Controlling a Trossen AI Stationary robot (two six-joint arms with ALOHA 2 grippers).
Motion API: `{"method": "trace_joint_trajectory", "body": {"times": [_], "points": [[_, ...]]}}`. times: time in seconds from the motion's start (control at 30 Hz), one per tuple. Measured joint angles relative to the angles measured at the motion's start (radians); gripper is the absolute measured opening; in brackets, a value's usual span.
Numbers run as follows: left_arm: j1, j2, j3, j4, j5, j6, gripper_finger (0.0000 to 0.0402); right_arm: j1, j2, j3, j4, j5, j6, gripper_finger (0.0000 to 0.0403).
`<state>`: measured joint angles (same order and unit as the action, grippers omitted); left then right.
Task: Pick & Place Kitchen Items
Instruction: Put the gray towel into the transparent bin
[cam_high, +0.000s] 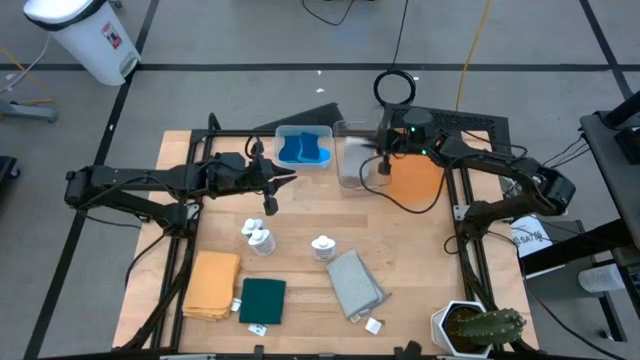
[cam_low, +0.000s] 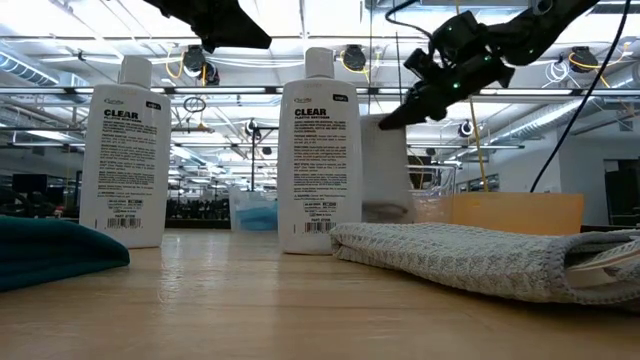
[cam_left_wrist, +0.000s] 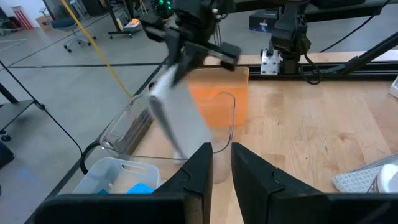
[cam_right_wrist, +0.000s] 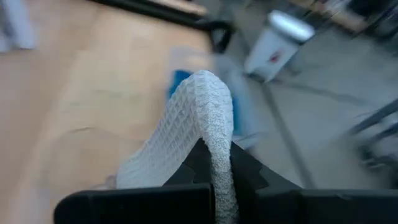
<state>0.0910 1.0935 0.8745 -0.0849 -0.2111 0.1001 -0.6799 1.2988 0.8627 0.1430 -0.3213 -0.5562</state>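
Observation:
My right gripper (cam_high: 384, 163) is shut on a grey waffle cloth (cam_left_wrist: 179, 115) and holds it over the clear bin (cam_high: 347, 130) at the back of the table. My left gripper (cam_high: 271, 200) hovers near the blue bin (cam_high: 322, 160), empty, its fingers (cam_left_wrist: 200, 167) all but shut. Blue sponges lie in the blue bin. Three white bottles (cam_high: 258, 235) (cam_high: 322, 247) stand mid-table. A second grey cloth (cam_high: 355, 283), a mustard cloth (cam_high: 212, 285) and a dark green cloth (cam_high: 263, 300) lie flat near the front. My right gripper pinches a folded part of the grey cloth (cam_right_wrist: 214, 134) between its two fingers, several layers together. The fingers slant down from the table's right side. The cloth hangs below them (cam_low: 385, 165), lifted off the table, its lower end down in the clear bin's mouth.
An orange tray (cam_high: 418, 183) lies right of the clear bin. A potted cactus (cam_high: 480, 325) stands at the front right corner. Small white tags (cam_high: 373, 324) lie beside the front cloths. Bare wood lies between the bottles and the bins.

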Motion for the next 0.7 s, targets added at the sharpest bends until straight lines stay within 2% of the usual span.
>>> {"method": "trace_joint_trajectory", "body": {"times": [0.17,0.23,0.5,0.7], "points": [[0.0,0.0,0.0,0.006,0.0,0.0,0.0062,-0.071,0.064,0.0,0.237,0.044,-0.21,0.0002],[0.0,0.0,0.0,0.009,0.0,0.0,0.0063,-0.098,0.089,0.0,0.281,0.034,-0.269,0.0002],[0.0,0.0,0.0,0.008,0.0,0.0,0.0063,-0.102,0.203,-0.017,0.249,0.029,-0.278,0.0001],[0.0,0.0,0.0,0.007,0.0,0.007,0.0062,-0.065,0.206,-0.062,0.248,0.03,-0.215,0.0001]]}}
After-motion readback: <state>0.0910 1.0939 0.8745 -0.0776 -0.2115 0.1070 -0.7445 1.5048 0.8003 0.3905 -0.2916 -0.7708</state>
